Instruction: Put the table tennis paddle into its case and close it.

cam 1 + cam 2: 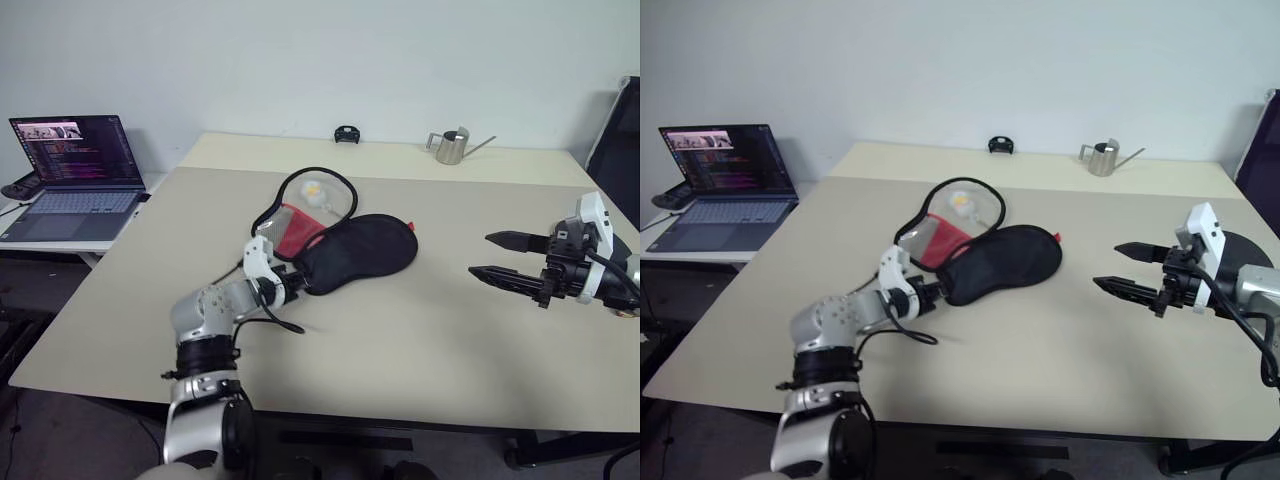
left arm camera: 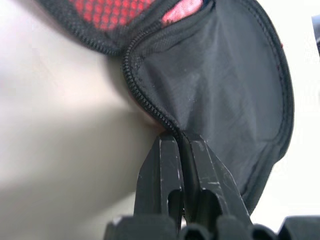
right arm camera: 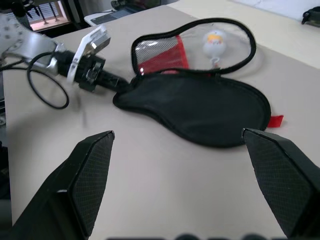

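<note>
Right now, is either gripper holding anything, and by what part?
The left gripper is shut on the case, pinching its zipper edge at the narrow handle end. The right gripper is open and holds nothing.

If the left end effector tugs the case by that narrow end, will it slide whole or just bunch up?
Probably slides whole, though the case looks like soft fabric, its flap lying open. Likely light, so it may drag on the smooth table. The left end effector pinches only the zip edge.

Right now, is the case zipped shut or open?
Open: the case has its flap folded back flat on the table, zipper edge unjoined, ball charm exposed.
</note>
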Tool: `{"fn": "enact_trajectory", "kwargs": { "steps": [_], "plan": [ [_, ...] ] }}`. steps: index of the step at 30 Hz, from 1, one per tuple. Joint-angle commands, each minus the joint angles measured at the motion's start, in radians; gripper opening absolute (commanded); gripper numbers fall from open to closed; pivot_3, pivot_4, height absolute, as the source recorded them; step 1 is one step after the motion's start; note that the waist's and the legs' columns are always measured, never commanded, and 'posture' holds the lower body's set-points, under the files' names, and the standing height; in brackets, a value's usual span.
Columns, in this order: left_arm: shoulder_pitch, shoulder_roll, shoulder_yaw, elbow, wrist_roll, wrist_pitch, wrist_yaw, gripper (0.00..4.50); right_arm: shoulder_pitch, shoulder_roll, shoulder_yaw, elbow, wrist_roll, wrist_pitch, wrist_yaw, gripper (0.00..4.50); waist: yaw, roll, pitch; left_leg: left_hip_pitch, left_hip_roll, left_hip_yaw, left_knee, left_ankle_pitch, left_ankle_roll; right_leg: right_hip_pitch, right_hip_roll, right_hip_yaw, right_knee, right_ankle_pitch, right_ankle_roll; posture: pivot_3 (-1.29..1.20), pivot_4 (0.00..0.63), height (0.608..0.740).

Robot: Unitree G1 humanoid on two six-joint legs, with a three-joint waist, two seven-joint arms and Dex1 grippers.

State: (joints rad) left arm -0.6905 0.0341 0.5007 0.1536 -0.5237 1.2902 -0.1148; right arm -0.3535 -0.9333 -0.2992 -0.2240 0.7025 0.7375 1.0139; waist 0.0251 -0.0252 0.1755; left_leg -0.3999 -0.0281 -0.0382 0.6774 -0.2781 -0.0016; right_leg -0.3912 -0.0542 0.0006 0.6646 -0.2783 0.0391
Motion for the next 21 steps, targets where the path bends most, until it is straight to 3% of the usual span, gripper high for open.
{"fn": "enact_trajectory", "kwargs": {
  "steps": [1, 6, 10, 21],
  "plan": [
    [-0.016, -0.088, 0.093, -0.116, -0.056, 0.135, 0.104, 0.01, 0.009, -0.017, -0.049, -0.036, 0.025, 0.005, -0.006, 4.50, 0.000, 0.000, 0.000, 0.000, 0.000, -0.001, 0.000, 0.000, 0.000, 0.001, 0.000, -0.002, 0.000, 0.000, 0.000, 0.00, 0.150, 0.740],
    [-0.068, -0.200, 0.210, -0.118, -0.072, 0.189, 0.191, 0.01, 0.017, -0.021, -0.052, -0.038, 0.027, 0.004, -0.010, 4.50, -0.001, 0.000, 0.000, 0.000, 0.000, -0.004, 0.001, 0.001, -0.001, 0.002, 0.001, -0.006, 0.001, 0.000, 0.000, 0.00, 0.150, 0.740],
    [-0.083, -0.251, 0.231, -0.108, -0.093, 0.175, 0.233, 0.01, 0.028, -0.026, -0.063, -0.041, 0.026, 0.004, -0.010, 4.50, -0.002, 0.000, 0.000, 0.000, 0.000, -0.005, 0.001, 0.002, -0.003, 0.002, 0.001, -0.007, 0.000, 0.000, 0.000, 0.00, 0.150, 0.740],
    [-0.079, -0.282, 0.219, -0.097, -0.193, 0.172, 0.276, 0.01, 0.034, -0.021, -0.067, -0.049, 0.026, 0.006, -0.020, 4.50, -0.001, 0.000, 0.000, 0.000, 0.000, -0.006, 0.001, 0.003, -0.005, 0.003, 0.001, -0.008, 0.000, 0.000, 0.000, 0.00, 0.150, 0.740]
  ]
}}
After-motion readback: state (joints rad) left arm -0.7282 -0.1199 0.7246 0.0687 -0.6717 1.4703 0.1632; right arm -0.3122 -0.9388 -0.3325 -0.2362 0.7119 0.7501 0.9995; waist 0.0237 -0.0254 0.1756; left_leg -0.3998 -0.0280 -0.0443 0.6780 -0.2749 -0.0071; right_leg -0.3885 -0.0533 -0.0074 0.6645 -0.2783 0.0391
